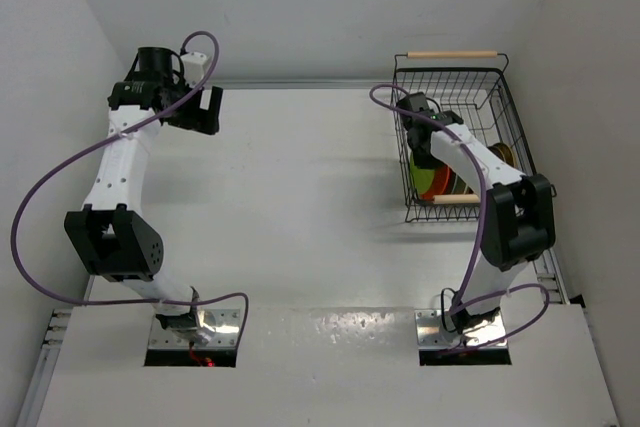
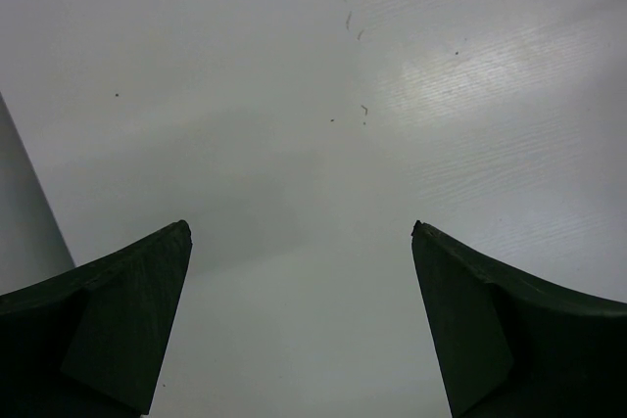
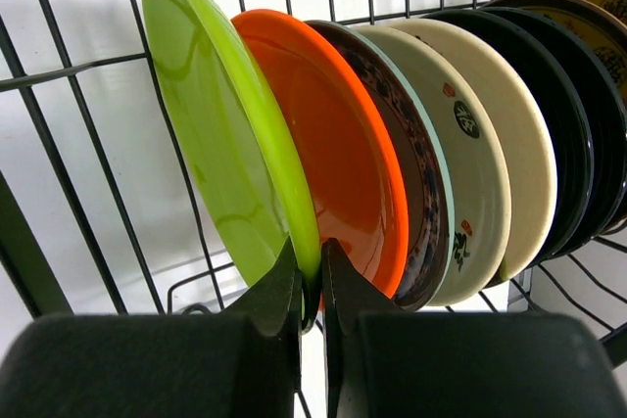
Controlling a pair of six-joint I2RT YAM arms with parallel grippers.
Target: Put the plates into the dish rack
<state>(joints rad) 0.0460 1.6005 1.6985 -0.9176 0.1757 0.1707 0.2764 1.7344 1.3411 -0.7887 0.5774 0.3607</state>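
**While the right pincer clamps the green plate, the release decides the step**

Because the right gripper (image 3: 312,252) is closed tight on the upper rim of the lime green plate (image 3: 211,124), which stands on edge at the end of the row inside the dish rack (image 1: 452,54), the step in hand looks like seating it and letting go. All 9 plates appear to be in the rack. The orange-red plate (image 3: 323,134) leans just beside the green one, and 7 more stand behind it. The task seems nearly done.

To do it well, I would make sure the lower rim sits between the floor wires before opening. Then part the fingers only slightly and draw back along the plate's own plane. A sideways pull would likely tip the green plate onto the orange-red one, or outward against the wires.

Room is tight. The rack's end wires stand near the green plate's outer face, and the neighbour crowds its other face at the bottom. The free way out is up, through the open top.

The left gripper (image 2: 299,232) hangs over the white table (image 1: 300,167) at the far left. Its fingers are wide apart, holding nothing, and it is well apart from the rack.
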